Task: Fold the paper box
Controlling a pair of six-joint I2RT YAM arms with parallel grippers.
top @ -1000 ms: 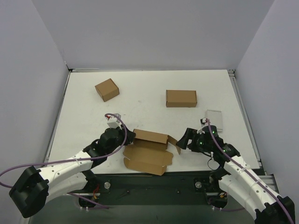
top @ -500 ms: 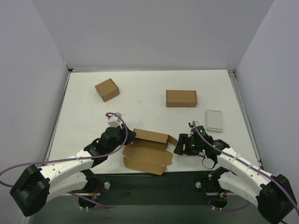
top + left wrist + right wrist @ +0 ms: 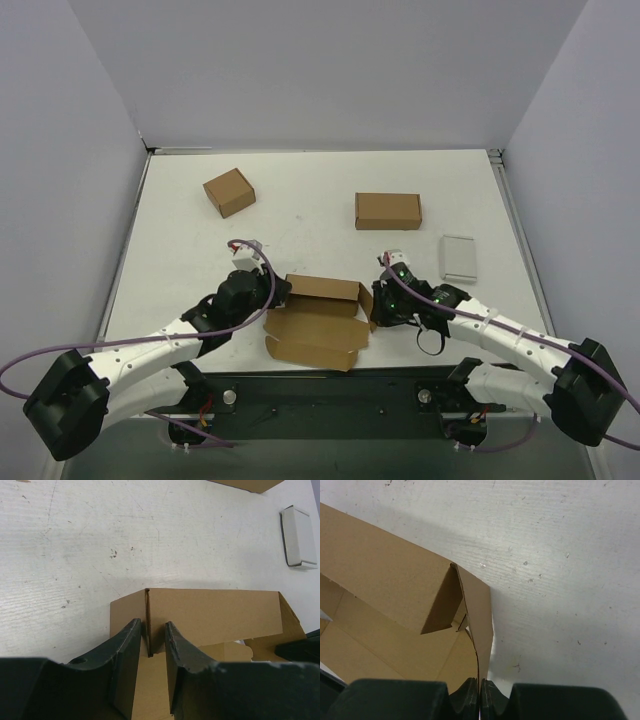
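The paper box [image 3: 318,318] lies half-folded near the table's front edge, its back wall upright and its front panel flat. My left gripper [image 3: 275,293] is at the box's left rear corner. In the left wrist view its fingers [image 3: 127,645] straddle that upright corner [image 3: 148,610], pinching it from both sides. My right gripper [image 3: 374,305] is at the box's right end. In the right wrist view the jaws are shut [image 3: 480,695] on the lower edge of the right side flap [image 3: 476,605], which stands upright.
A smaller squarish brown carton [image 3: 229,192] sits at the back left. A closed brown box [image 3: 388,211] sits at the back right. A flat pale grey case [image 3: 459,257] lies behind the right arm, also in the left wrist view [image 3: 298,537]. Walls enclose three sides.
My right arm swung left to the box's right end and its jaws closed on the side flap, which now stands upright. The left gripper stayed at the left corner.
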